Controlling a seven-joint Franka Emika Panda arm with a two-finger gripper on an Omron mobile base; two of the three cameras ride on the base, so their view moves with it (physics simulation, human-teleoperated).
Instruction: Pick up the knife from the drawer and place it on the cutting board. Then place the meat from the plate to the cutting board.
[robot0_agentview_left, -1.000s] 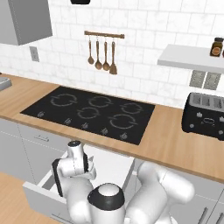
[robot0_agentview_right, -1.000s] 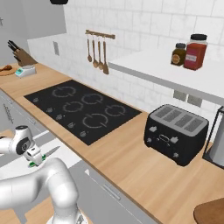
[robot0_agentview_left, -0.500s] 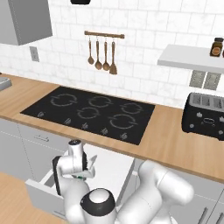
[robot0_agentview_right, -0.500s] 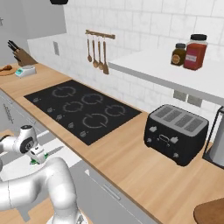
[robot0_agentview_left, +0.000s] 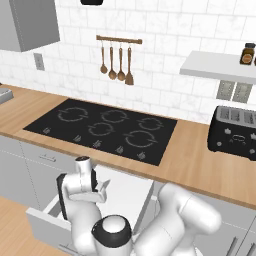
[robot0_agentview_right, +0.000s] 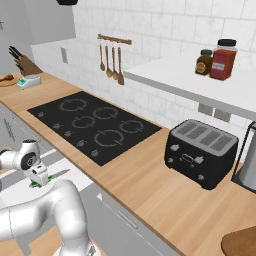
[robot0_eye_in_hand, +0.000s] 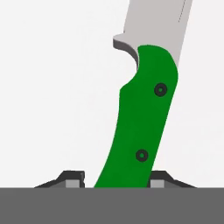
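hand (robot0_eye_in_hand: 116, 178) grasping the knife (robot0_eye_in_hand: 144, 122) by its handle, blade pointing straight ahead.

Glossy white arm (robot0_agentview_left: 185, 220), rounded bulbous segments, a dark grey cap (robot0_agentview_left: 115, 227) on the nearest joint, and small dark finger tips (robot0_eye_in_hand: 72, 177) with pale grey inner pads.

Black toaster (robot0_agentview_right: 201, 151) right of hob (robot0_agentview_left: 102, 128); utensils (robot0_agentview_left: 116, 64) hang above
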